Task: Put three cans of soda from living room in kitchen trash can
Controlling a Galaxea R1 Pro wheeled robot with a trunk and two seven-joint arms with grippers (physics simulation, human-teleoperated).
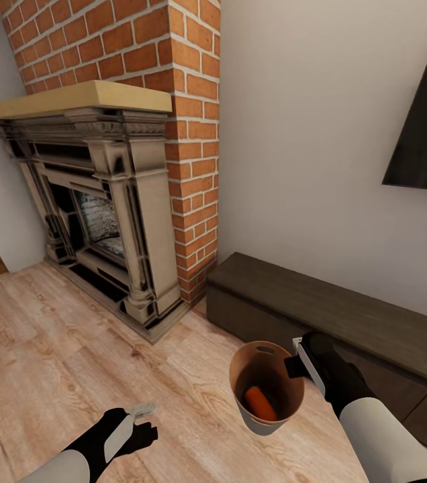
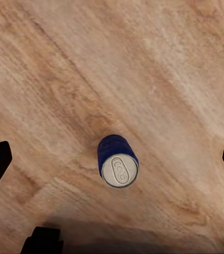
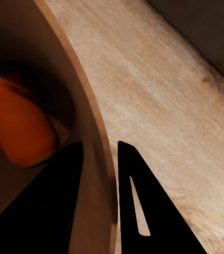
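Orange can (image 1: 261,402) lying tilted in bin (image 1: 244,376), rim pinched by right gripper (image 3: 100,153); blue can (image 2: 118,162) upright on floor (image 2: 143,63) between wide-spread left gripper (image 2: 112,159) fingers.

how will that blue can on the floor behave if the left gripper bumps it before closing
The blue can stands upright on smooth wood floor between the open left gripper fingers, so a nudge would probably tip it. Once on its round side it would likely roll. Its rigid-looking wall should take a firm pinch, though it may be slippery.
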